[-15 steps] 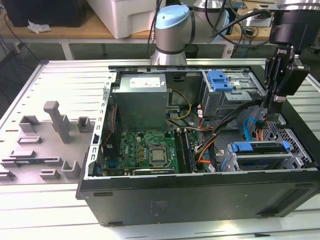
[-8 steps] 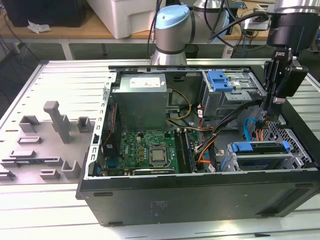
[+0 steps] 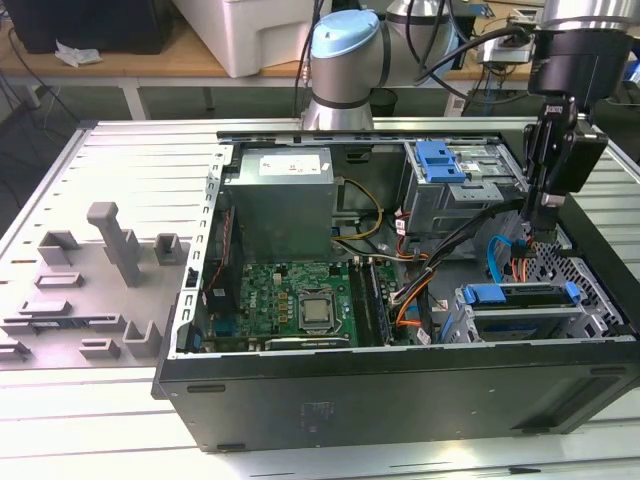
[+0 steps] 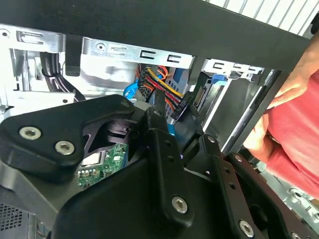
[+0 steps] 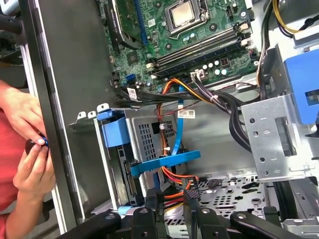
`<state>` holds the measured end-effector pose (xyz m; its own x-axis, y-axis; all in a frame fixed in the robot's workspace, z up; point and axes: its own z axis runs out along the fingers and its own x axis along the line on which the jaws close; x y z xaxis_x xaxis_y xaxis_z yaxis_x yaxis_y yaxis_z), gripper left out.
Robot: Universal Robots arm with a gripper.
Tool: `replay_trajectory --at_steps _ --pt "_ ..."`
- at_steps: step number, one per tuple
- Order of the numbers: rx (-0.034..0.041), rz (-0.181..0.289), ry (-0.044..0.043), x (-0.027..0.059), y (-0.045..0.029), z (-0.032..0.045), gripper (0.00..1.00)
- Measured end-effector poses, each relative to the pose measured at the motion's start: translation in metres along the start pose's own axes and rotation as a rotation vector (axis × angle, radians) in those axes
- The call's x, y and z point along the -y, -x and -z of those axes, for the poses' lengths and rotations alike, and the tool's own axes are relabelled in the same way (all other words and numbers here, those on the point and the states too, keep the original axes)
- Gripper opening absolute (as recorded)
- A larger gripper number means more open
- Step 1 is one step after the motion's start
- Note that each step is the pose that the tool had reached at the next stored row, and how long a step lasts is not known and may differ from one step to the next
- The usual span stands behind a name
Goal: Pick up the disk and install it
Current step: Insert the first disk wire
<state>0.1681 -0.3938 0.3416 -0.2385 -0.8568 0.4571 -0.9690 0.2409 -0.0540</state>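
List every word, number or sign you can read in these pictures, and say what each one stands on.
Nothing here can be read with confidence.
Label on the power supply: print too small to read.
Sticker on the case wall: too small to read.
White cable tag in the first wrist view: dark print, blurred and unreadable.

A slotted metal table (image 3: 110,150) is spreading across the exterior view, its pale ribs catching even, bright light. Behind it a wooden bench (image 3: 150,62) is standing on pale legs, carrying a white bin (image 3: 250,35), a black box (image 3: 90,20) and some crumpled paper (image 3: 75,52).
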Motion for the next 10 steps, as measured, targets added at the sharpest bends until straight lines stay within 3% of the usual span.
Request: replay_trajectory --at_steps 3,6,7,10 --pt "-0.0154 -0.001 -0.0025 -0.0002 0.0011 0.0002 0.35" --pt "-0.0175 -0.001 -0.0028 -0.0002 0.0015 -0.0004 0.35" --pt "-0.0268 0.000 -0.0032 -0.0002 0.0016 -0.0007 0.35" --pt "-0.0439 -0.001 -0.0058 -0.0002 0.0018 -0.0011 0.35"
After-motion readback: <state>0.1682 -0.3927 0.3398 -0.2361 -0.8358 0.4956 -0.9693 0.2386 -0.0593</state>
